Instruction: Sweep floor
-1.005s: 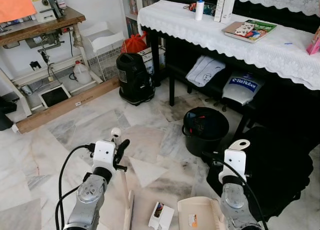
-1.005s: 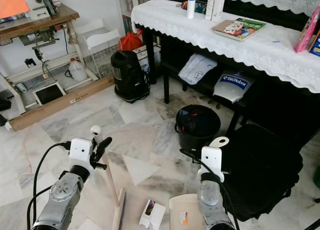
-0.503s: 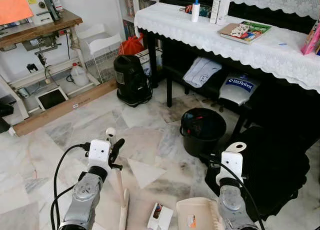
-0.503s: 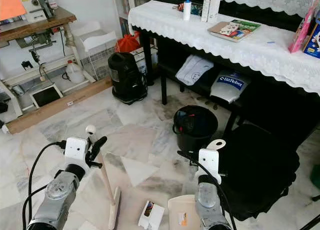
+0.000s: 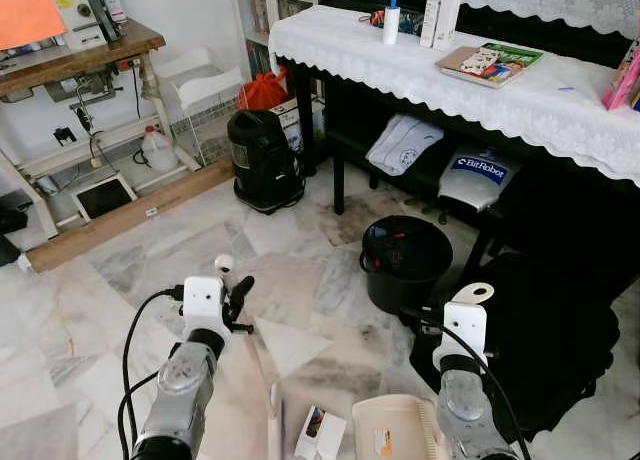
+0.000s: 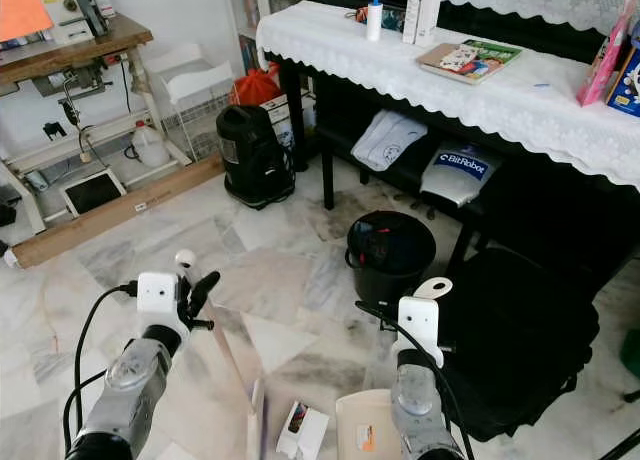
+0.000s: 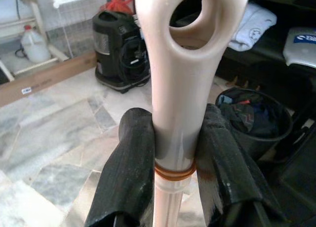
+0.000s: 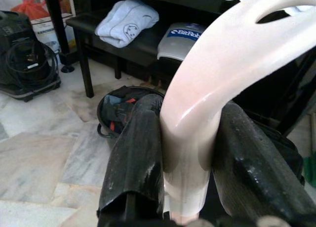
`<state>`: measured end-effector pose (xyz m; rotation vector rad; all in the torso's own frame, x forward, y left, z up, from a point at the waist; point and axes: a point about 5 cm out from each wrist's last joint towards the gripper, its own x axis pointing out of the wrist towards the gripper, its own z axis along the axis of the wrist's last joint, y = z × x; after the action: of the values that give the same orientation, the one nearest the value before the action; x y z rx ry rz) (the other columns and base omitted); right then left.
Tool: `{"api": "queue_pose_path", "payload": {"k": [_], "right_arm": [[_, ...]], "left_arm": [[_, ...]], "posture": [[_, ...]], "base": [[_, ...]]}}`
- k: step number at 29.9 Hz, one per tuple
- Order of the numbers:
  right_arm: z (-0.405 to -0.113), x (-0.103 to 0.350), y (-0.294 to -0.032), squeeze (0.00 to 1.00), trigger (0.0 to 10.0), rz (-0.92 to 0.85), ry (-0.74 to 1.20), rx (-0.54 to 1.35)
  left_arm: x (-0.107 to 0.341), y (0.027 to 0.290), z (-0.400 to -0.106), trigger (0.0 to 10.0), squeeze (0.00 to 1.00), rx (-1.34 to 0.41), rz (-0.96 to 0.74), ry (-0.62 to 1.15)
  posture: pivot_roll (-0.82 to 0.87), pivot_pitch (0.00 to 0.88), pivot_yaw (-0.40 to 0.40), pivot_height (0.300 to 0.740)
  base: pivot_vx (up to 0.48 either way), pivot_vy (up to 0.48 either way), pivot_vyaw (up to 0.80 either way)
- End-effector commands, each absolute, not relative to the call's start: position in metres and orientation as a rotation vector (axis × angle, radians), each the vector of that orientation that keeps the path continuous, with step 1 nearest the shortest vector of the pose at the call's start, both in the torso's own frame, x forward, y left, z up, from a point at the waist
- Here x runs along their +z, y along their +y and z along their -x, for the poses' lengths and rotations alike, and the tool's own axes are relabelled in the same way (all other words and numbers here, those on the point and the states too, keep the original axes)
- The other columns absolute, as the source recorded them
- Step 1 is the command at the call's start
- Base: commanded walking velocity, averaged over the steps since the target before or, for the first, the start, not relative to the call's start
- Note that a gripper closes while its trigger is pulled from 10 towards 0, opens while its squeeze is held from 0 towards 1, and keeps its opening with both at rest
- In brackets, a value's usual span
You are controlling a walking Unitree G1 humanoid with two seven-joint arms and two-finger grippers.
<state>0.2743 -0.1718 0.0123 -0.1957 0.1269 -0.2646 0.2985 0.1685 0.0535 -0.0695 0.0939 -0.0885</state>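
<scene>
Left tool (image 7: 173,153) is clamped on the broom handle (image 7: 183,89), right tool (image 8: 185,153) on the dustpan handle (image 8: 207,89), above the marble floor (image 5: 180,250).

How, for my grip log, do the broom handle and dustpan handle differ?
The broom handle is a straight, thin pole ending in a round eye; the dustpan handle is broad and curved, with a long slot. The left tool grips the broom handle, the right tool the dustpan handle. Both are cream and clamped.
</scene>
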Motion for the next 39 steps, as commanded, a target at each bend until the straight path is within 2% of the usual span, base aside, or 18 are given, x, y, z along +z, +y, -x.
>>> {"api": "queue_pose_path", "payload": {"k": [1,3,7,12,13,14,23,25,30,39], "right_arm": [[-0.274,0.012,-0.169,0.0,10.0,0.197,0.129,-0.246],[-0.275,0.013,-0.172,0.0,10.0,0.2,0.125,-0.254],[-0.275,0.014,-0.174,0.0,10.0,0.203,0.122,-0.261],[-0.277,0.016,-0.177,0.0,10.0,0.207,0.116,-0.268],[-0.277,0.016,-0.177,0.0,10.0,0.207,0.116,-0.268],[-0.277,0.016,-0.177,0.0,10.0,0.208,0.117,-0.268],[-0.28,0.018,-0.175,0.0,10.0,0.204,0.115,-0.264],[-0.281,0.018,-0.174,0.0,10.0,0.202,0.113,-0.265],[-0.281,0.019,-0.175,0.0,10.0,0.202,0.112,-0.267],[-0.282,0.02,-0.175,0.0,10.0,0.198,0.106,-0.268]], "left_arm": [[0.05,0.176,-0.3,10.0,0.0,-0.035,0.175,0.128],[0.049,0.179,-0.301,10.0,0.0,-0.005,0.253,0.138],[0.049,0.182,-0.302,10.0,0.0,0.02,0.304,0.144],[0.052,0.186,-0.309,10.0,0.0,0.037,0.513,0.172],[0.052,0.186,-0.309,10.0,0.0,0.037,0.513,0.172],[0.056,0.186,-0.313,10.0,0.0,0.027,0.597,0.173],[0.075,0.187,-0.322,10.0,0.0,-0.039,0.751,0.116],[0.082,0.189,-0.323,10.0,0.0,-0.042,0.729,0.08],[0.097,0.206,-0.321,10.0,0.0,0.051,0.439,-0.04],[0.086,0.203,-0.314,10.0,0.0,0.021,0.342,0.027]], "posture": [[0.06,0.0,0.07,0.74],[0.06,0.0,0.068,0.74],[0.06,0.0,0.066,0.74],[0.06,0.0,0.064,0.74],[0.06,0.0,0.064,0.74],[0.06,0.0,0.063,0.74],[0.07,0.0,0.065,0.74],[0.07,0.0,0.064,0.74],[0.08,0.0,0.064,0.74],[0.08,0.0,0.065,0.74]], "base": [[0.0,0.0,0.0],[0.0,0.0,0.0],[0.0,0.0,0.0],[0.0,0.0,0.0],[0.0,0.0,0.0],[0.0,0.0,0.0],[0.0,0.0,0.0],[0.0,0.0,0.0],[0.0,0.0,0.0],[0.0,0.0,0.0]]}}
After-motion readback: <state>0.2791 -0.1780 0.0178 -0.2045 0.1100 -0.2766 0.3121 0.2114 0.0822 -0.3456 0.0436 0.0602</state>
